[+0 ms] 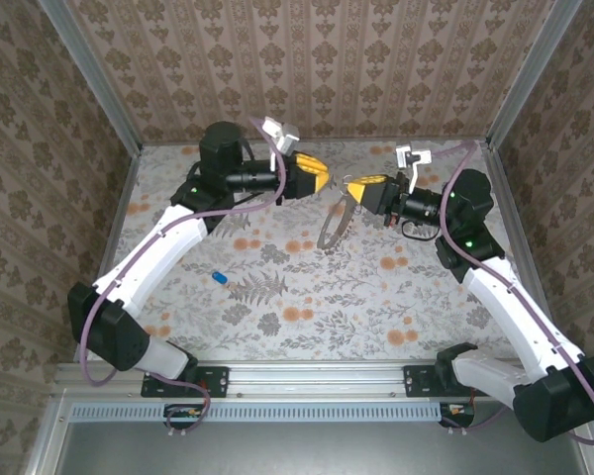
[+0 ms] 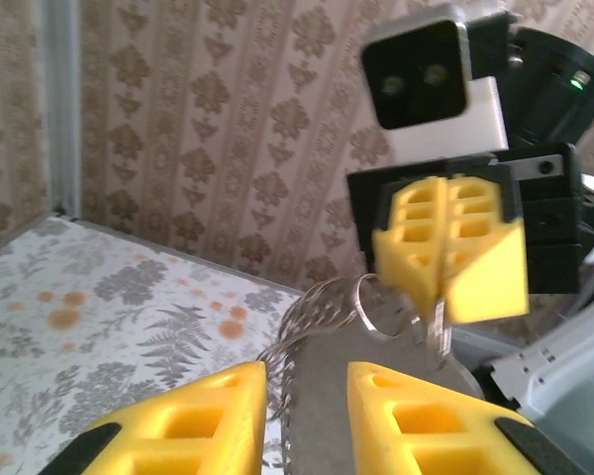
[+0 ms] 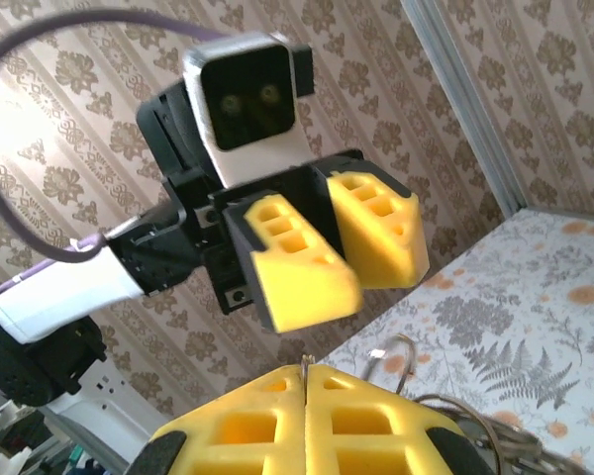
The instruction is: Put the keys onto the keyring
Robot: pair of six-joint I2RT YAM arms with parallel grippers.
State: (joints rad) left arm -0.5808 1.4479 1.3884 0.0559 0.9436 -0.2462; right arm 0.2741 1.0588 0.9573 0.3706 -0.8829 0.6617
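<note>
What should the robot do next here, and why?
Probably close the open, empty left gripper on the keyring to take it over, not go for the blue key, which lies untouched on the table beside that arm. The right gripper is shut on the keyring, holding it up.
</note>
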